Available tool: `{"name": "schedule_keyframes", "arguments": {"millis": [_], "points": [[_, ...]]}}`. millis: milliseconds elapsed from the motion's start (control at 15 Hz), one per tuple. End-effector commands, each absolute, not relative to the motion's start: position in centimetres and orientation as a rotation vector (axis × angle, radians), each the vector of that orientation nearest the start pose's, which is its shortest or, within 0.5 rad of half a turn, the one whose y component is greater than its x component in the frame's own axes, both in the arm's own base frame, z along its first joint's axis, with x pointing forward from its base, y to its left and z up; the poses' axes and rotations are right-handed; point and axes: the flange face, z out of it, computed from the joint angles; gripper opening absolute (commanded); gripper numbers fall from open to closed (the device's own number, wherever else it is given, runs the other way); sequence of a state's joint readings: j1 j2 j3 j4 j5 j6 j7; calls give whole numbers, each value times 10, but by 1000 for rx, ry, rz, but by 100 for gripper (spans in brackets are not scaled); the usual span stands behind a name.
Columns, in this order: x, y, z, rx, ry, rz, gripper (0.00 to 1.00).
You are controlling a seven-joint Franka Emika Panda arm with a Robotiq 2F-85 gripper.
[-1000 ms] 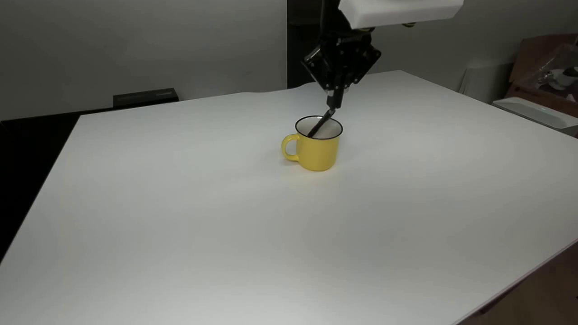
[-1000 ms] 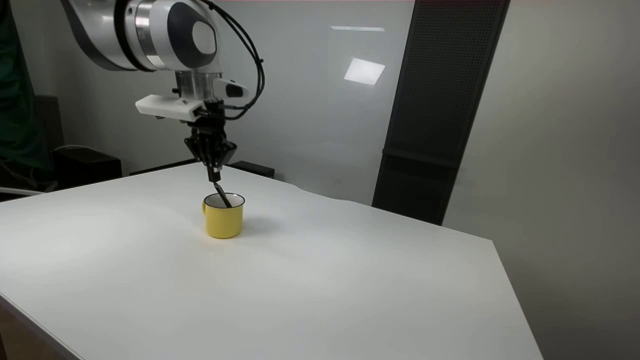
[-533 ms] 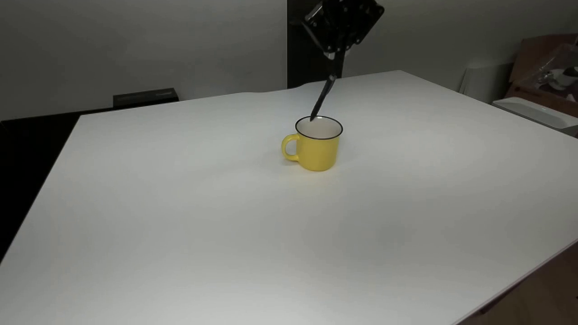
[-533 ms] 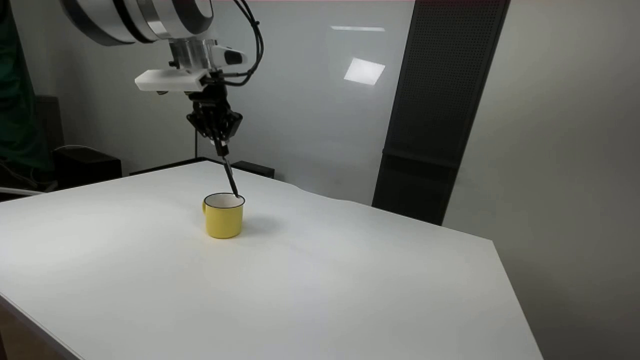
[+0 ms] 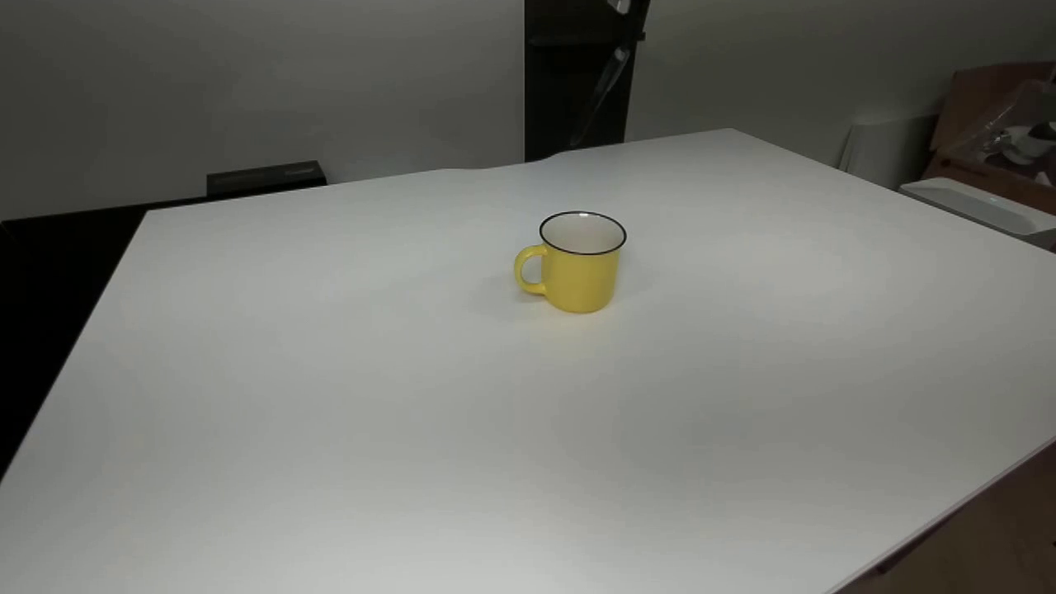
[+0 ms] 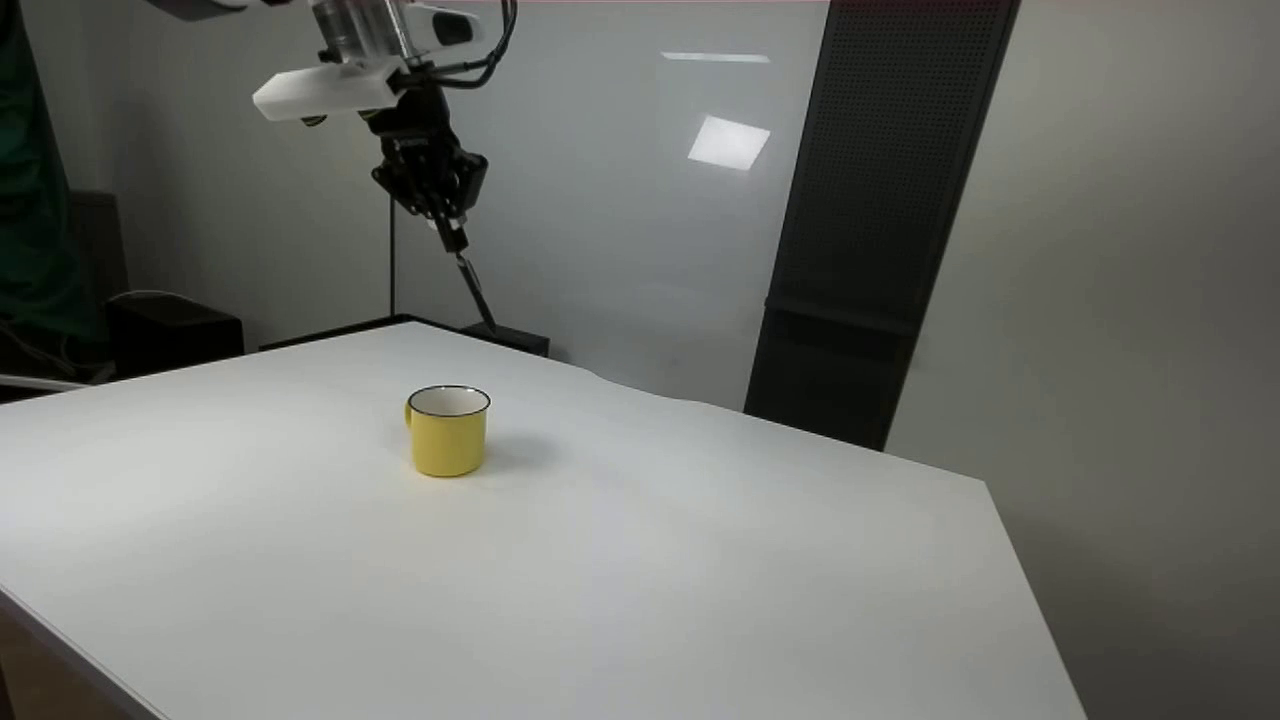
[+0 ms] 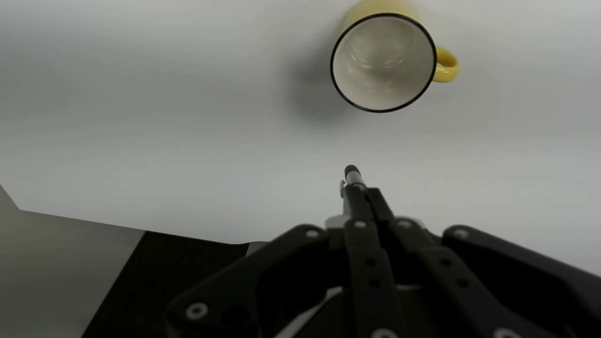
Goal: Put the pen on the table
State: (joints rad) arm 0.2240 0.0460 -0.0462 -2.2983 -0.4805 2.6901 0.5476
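pen (image 6: 476, 290) risen out of the yellow mug (image 6: 448, 446), gripper (image 6: 455, 243) higher with it

half a second ago the pen's lower end was at the mug's rim; now it hangs in the air, higher than the mug and well apart from it, carried up by the gripper. the mug has kept its spot, upright on the white table (image 5: 495, 429) in both exterior views.

the jaws are pressed together on the pen near its upper end, pinching it, and the rest slants down below. in the wrist view a short dark-ended piece pokes out beyond them. in an exterior view the lower end lies, to the eye, over a low black block (image 6: 518, 341) behind the table; against the dark panel (image 5: 557, 99) it is faint and hard to follow.

the wrist view looks into the mug's mouth: black rim, white inner wall and floor, a few curved glints of light, with the yellow handle standing out at one side. beyond the table a brown box (image 5: 967, 103) holds clear plastic (image 5: 1013, 106) and a pale object (image 5: 1027, 142), too dim to name.
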Motion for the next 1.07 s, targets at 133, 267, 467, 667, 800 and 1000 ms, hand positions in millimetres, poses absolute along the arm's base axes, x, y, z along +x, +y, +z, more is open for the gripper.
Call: {"name": "schedule_keyframes", "arguments": {"millis": [133,267,467,667,800,1000], "points": [[511,65,368,-3123,73,-795,1],[508,44,362,-3070,87,-851,1],[504,18,344,-3009,94,-899,1],[501,11,327,-2971,132,-897,1],[504,13,324,-2954,156,-866,1],[515,12,327,-2913,181,-818,1]]}}
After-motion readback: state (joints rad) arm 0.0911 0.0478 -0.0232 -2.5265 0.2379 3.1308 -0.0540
